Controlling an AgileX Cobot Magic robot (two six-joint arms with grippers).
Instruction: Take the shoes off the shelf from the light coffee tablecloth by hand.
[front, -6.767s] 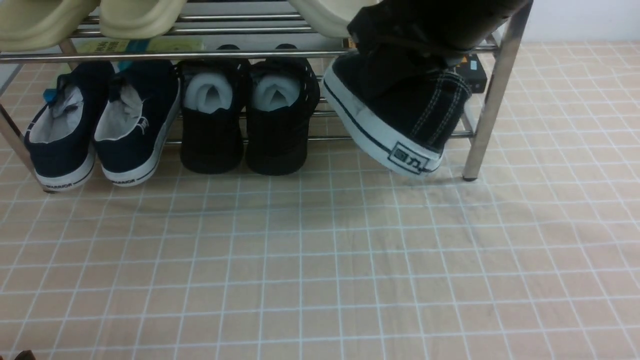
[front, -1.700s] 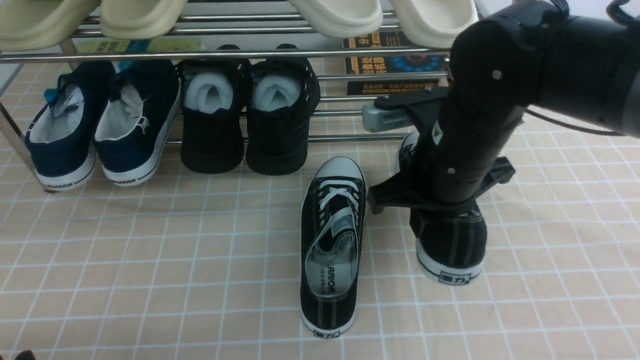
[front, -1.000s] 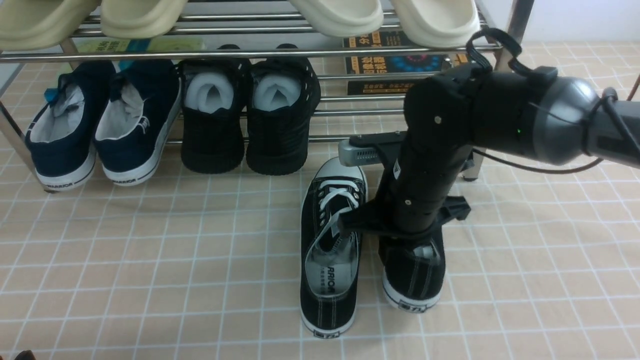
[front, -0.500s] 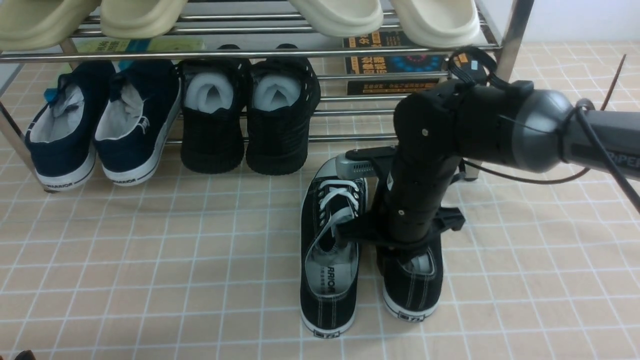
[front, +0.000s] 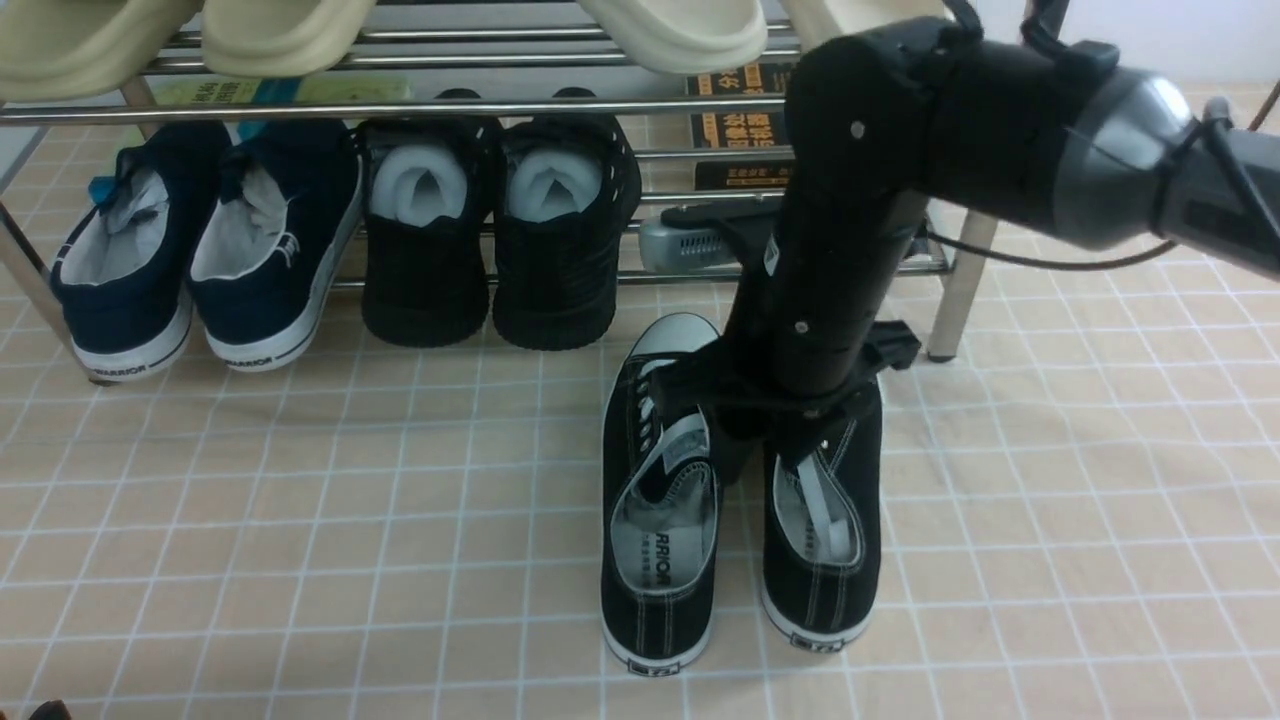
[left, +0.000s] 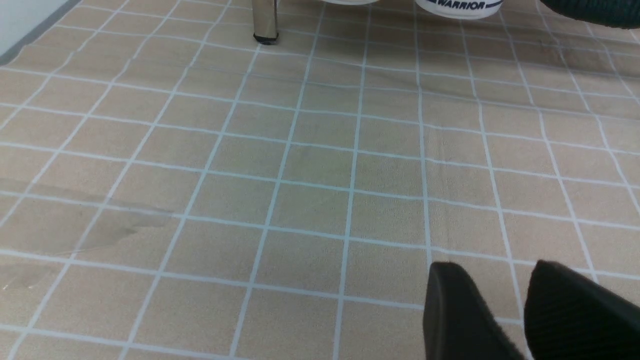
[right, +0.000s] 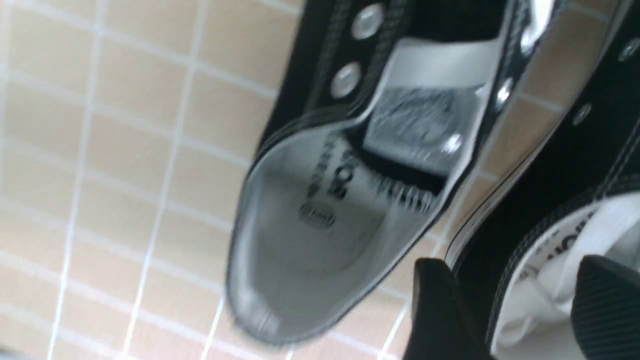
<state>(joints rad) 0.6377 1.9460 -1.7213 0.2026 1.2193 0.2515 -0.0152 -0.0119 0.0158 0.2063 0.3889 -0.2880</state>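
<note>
Both black canvas shoes stand side by side on the light coffee tablecloth (front: 300, 520), toes toward the shelf (front: 400, 108): the left shoe (front: 660, 500) and the right shoe (front: 825, 560). My right gripper (front: 790, 440) hovers just above the right shoe's lacing, open, with nothing gripped. In the right wrist view its fingers (right: 440, 310) stand apart over the right shoe's collar (right: 560, 165), with the left shoe's grey insole (right: 310, 225) beside them. My left gripper (left: 495, 265) is open over bare cloth and out of the front view.
On the shelf's lower tier sit a navy pair (front: 200, 250) and an all-black pair stuffed with paper (front: 490, 240). Cream slippers (front: 280, 30) lie on the top tier. A chrome leg (front: 960, 280) stands right of my right arm; another leg (left: 265, 20) shows ahead of my left gripper.
My right gripper brought the second shoe down beside the first, then opened. The shoe now stands flat on the cloth. The left gripper has not visibly moved.
</note>
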